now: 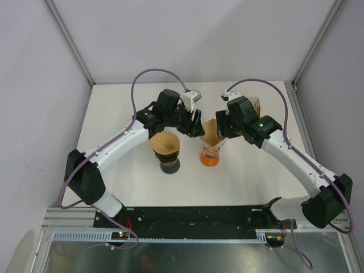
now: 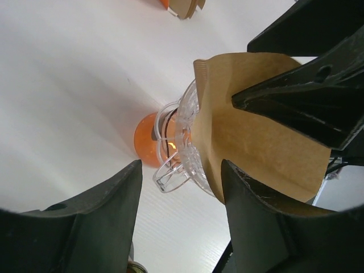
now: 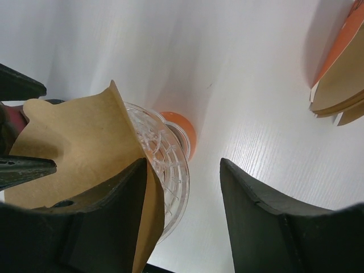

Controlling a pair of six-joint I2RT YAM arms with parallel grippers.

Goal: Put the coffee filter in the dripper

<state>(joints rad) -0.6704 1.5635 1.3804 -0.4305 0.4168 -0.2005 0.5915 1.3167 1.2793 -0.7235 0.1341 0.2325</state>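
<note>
Top external view puts the coffee filter (image 1: 211,134) squarely between my two arms. It stands point-down in the mouth of the dripper (image 1: 209,156), which sits on its orange base near the middle of the counter (image 1: 256,182). My left end effector (image 1: 197,126) meets it from the left and my right end effector (image 1: 221,129) from the right. Both are just beside the paper, and neither is clearly the nearer.

The filter's long axis runs roughly upright, with its tip inside the clear ribbed cone and its wide mouth rising well above the rim. In the right wrist view the paper leans out over the dripper's edge, so I judge it only partly seated.

Both end effectors stand partly open, with a gap too wide to be pinching thin paper, so I take it that neither has hold of anything. One right finger (image 3: 96,227) lies close against the paper wall; whether it is inside the cone or behind it I cannot tell.

What remains, I think, is to settle the filter straight down along that axis without creasing it or tipping the dripper.

The counter is white and smooth, with pale walls close around it. A second stand (image 1: 165,149) capped with brown paper sits just left of the dripper, near my left wrist, and the spare filters (image 1: 255,105) lie behind my right. Sideways room is tight.
</note>
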